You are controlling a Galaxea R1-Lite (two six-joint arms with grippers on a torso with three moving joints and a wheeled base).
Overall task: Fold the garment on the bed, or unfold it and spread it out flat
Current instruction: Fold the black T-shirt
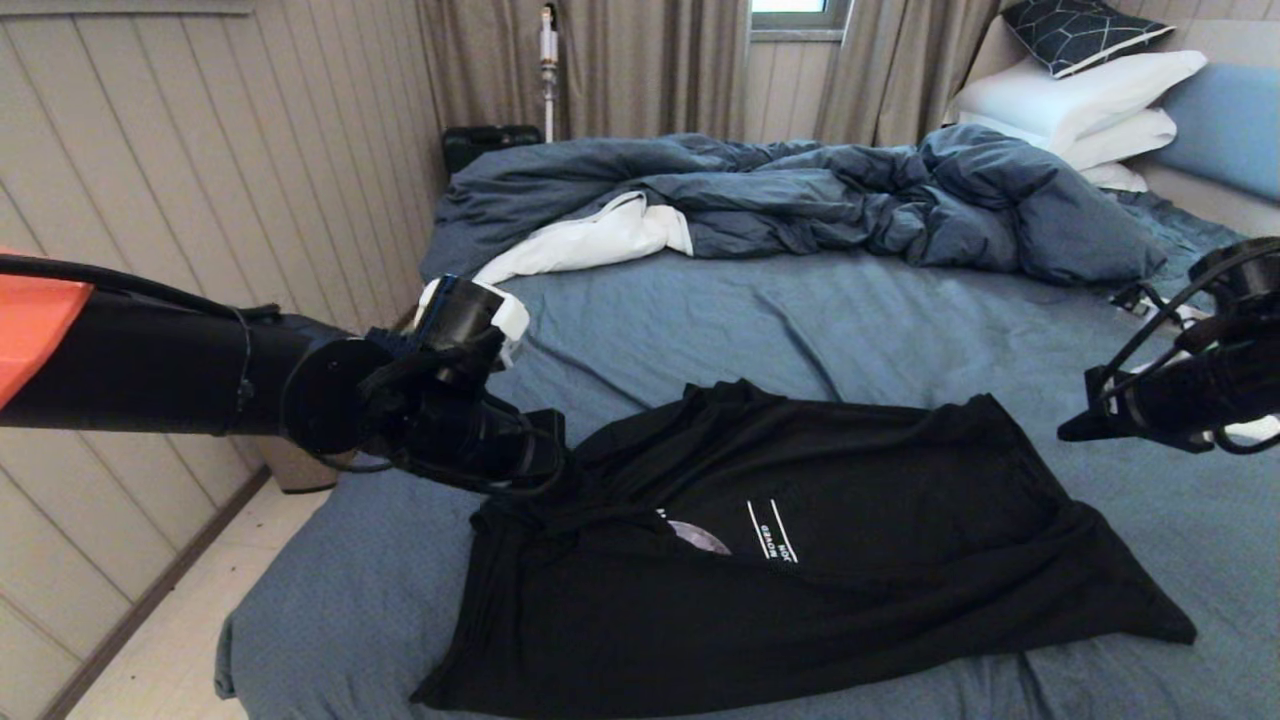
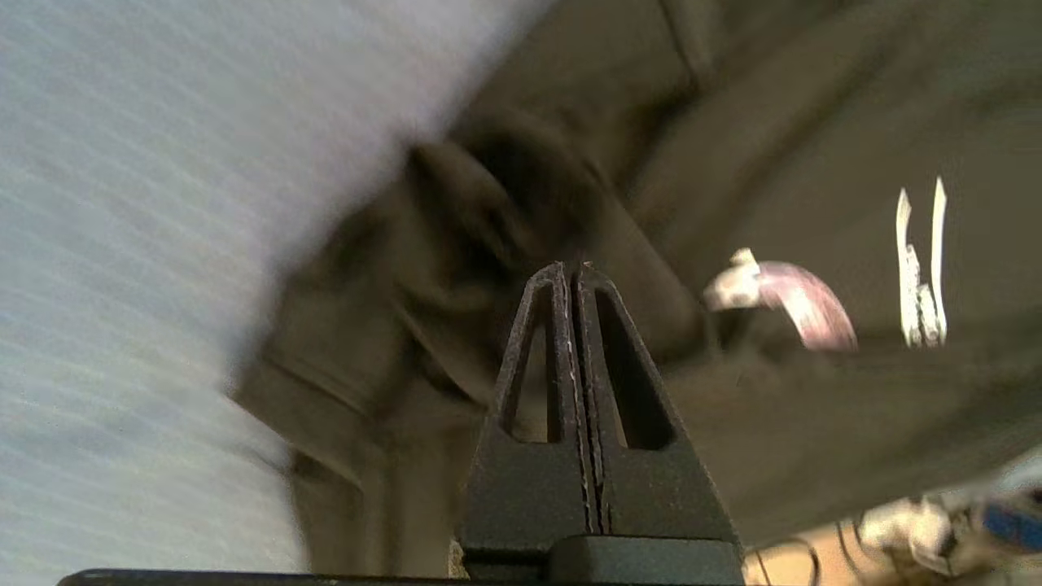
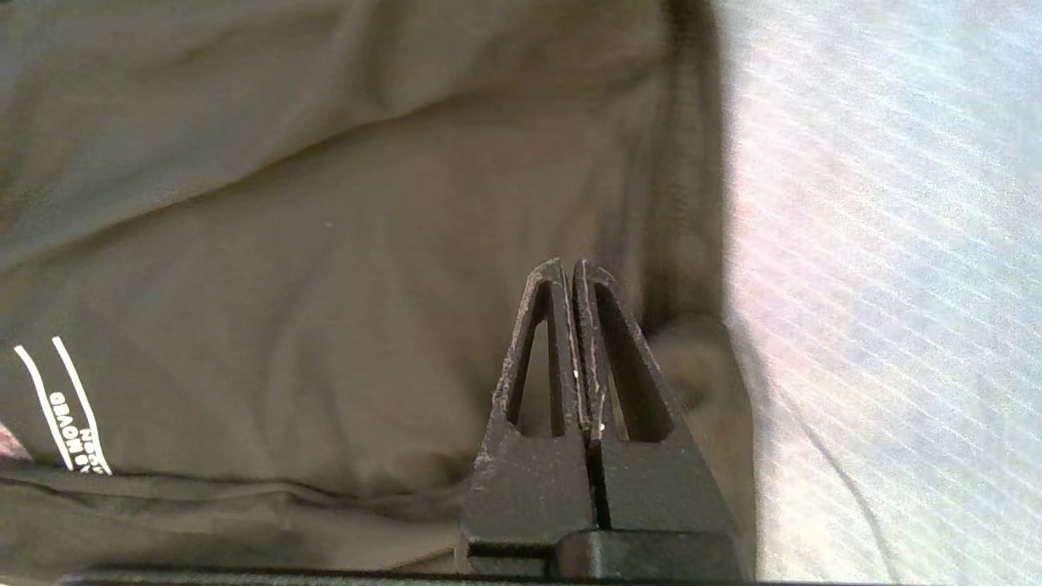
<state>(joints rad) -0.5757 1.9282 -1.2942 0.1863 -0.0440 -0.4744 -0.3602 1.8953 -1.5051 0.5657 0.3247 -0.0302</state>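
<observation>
One garment (image 1: pixel 800 560) lies partly folded on the near part of the bed (image 1: pixel 700 310); a fold hides most of its print. Two tools: left tool (image 2: pixel 574 273) clenched empty over the bunched left edge, right tool (image 3: pixel 570 268) clenched empty at the right edge.

The garment (image 1: pixel 800 560) carries small white lettering (beside two white lines), partly readable: "MOVED".
</observation>
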